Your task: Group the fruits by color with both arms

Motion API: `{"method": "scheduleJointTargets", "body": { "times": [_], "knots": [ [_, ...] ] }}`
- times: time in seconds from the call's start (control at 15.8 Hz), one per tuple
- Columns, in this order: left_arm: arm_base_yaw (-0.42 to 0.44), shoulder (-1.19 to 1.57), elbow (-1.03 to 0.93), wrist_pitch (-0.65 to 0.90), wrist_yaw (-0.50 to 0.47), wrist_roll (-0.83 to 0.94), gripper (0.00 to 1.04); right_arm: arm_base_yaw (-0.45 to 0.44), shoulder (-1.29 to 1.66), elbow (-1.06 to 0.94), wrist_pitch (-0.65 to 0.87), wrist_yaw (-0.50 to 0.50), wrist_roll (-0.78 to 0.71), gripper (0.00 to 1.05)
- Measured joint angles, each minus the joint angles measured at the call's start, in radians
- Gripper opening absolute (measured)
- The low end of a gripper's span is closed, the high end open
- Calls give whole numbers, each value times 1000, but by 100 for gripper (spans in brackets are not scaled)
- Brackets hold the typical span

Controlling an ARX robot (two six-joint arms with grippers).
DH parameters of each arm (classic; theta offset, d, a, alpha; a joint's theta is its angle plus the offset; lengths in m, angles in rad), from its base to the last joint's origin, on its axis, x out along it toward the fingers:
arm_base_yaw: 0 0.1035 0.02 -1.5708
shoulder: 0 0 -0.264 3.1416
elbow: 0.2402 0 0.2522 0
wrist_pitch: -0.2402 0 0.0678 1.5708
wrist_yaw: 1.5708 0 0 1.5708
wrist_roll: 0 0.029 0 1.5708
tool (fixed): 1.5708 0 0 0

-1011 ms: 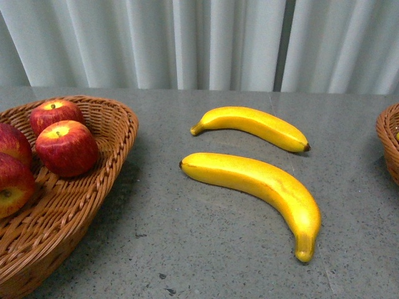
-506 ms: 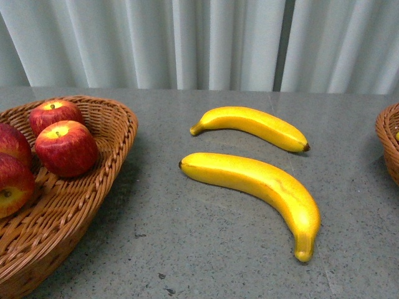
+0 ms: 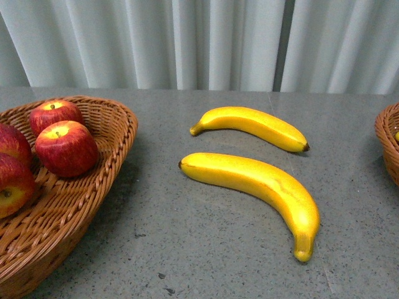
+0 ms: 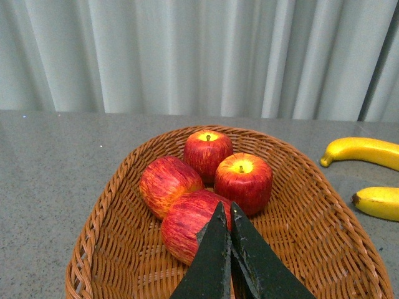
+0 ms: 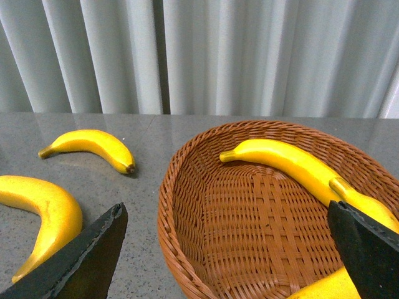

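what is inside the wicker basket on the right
The basket holds yellow bananas: one long banana and a second banana beside it. A black finger of the right gripper covers one corner, so the count is uncertain.

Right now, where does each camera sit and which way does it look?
Front view: on the robot's body, facing the far banana, the near banana and the apple basket; no arm shows.
Left wrist view: on the left arm, over the shut left tool, facing the apples.
Right wrist view: on the right arm, past the open right tool, into the banana basket.
All three share those two bananas.
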Motion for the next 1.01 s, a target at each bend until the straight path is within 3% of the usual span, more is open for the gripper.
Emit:
{"method": "scheduleJointTargets", "body": {
  "times": [0.13, 0.25, 0.57, 0.63, 0.89, 1.01],
  "knots": [
    [0, -29, 0, -29, 0, 0, 1, 0, 0, 0, 0, 0, 0, 98],
    [0, -185, 1, -218, -1, 0, 1, 0, 0, 0, 0, 0, 0, 98],
    [0, -194, 0, -208, -1, 0, 1, 0, 0, 0, 0, 0, 0, 98],
    [0, -194, 0, -209, -2, 0, 8, 0, 0, 0, 0, 0, 0, 98],
    [0, -194, 0, -209, -1, 0, 52, 0, 0, 0, 0, 0, 0, 98],
    [0, -194, 0, -209, -1, 0, 79, 0, 0, 0, 0, 0, 0, 98]
  ]
}}
